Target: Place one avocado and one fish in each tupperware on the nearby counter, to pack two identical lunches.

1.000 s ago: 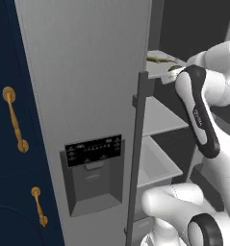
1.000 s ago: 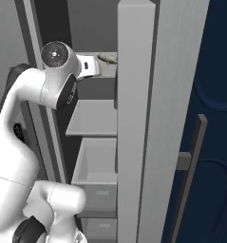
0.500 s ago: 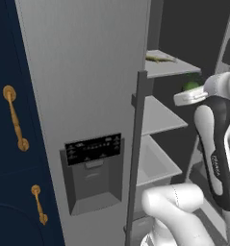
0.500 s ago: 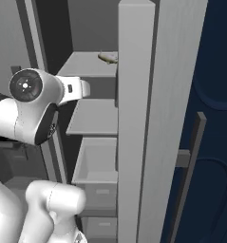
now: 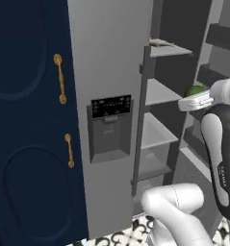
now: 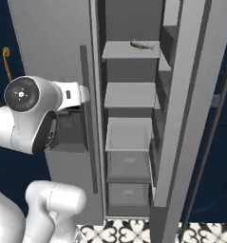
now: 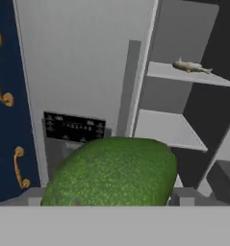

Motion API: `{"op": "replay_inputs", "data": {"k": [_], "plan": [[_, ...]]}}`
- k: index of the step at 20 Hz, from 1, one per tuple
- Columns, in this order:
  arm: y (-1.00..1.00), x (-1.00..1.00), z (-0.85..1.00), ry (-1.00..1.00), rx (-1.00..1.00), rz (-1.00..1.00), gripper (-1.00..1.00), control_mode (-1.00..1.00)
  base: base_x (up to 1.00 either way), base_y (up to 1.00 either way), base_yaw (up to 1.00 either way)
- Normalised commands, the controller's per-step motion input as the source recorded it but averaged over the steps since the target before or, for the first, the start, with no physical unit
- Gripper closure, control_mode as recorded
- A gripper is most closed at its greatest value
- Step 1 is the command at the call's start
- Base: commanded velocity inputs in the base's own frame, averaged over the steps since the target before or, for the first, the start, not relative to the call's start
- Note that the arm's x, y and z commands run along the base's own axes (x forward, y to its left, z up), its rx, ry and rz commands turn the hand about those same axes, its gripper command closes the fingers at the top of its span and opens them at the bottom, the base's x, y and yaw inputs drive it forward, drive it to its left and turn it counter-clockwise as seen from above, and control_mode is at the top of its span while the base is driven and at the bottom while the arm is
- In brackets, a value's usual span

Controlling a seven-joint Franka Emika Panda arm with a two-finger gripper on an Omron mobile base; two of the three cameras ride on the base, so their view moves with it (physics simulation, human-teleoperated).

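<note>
A glossy green avocado [image 7: 111, 173] sits between my gripper's [image 7: 109, 196] two grey fingertips, which are shut on its sides. In the left base view the avocado [image 5: 198, 90] rests on the white hand of the gripper [image 5: 195, 99], held out in front of the open fridge at about middle-shelf height. A slender tan fish [image 6: 142, 45] lies on the top fridge shelf, above and beyond the gripper; it is the same fish [image 7: 192, 66] at the hand view's upper right and the fish [image 5: 160, 43] on the top shelf in the left base view.
The grey fridge door [image 5: 109, 96] with its black dispenser panel [image 5: 111, 106] stands left of the open compartment. Bare shelves [image 6: 131, 95] and drawers [image 6: 129, 137] lie below the fish. Navy cabinet doors with brass handles [image 5: 60, 79] are on the left. Patterned floor tiles [image 6: 129, 232] run below.
The arm has drawn back and down from the top shelf with the avocado in its grip. Both base views have shifted, so the camera has moved. The fish stays on its shelf.
</note>
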Motion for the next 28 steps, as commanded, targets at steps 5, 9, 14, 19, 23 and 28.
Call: {"op": "replay_inputs", "data": {"k": [5,9,14,19,23,28], "plan": [[0.0,0.0,0.0,0.0,0.0,0.0,1.0,1.0,-0.68,1.0,0.12],[0.0,0.0,0.0,0.0,0.0,0.0,1.0,1.0,-0.2,1.0,0.18],[0.0,0.0,0.0,0.0,0.0,0.0,1.0,1.0,0.02,0.64,0.4],[0.0,0.0,0.0,0.0,0.0,0.0,1.0,1.0,0.01,0.01,0.55],[0.0,0.0,0.0,0.0,0.0,0.0,1.0,1.0,0.18,0.19,0.51],[0.05,0.02,-0.11,0.01,0.0,0.08,1.0,-1.0,0.16,0.13,0.37]]}}
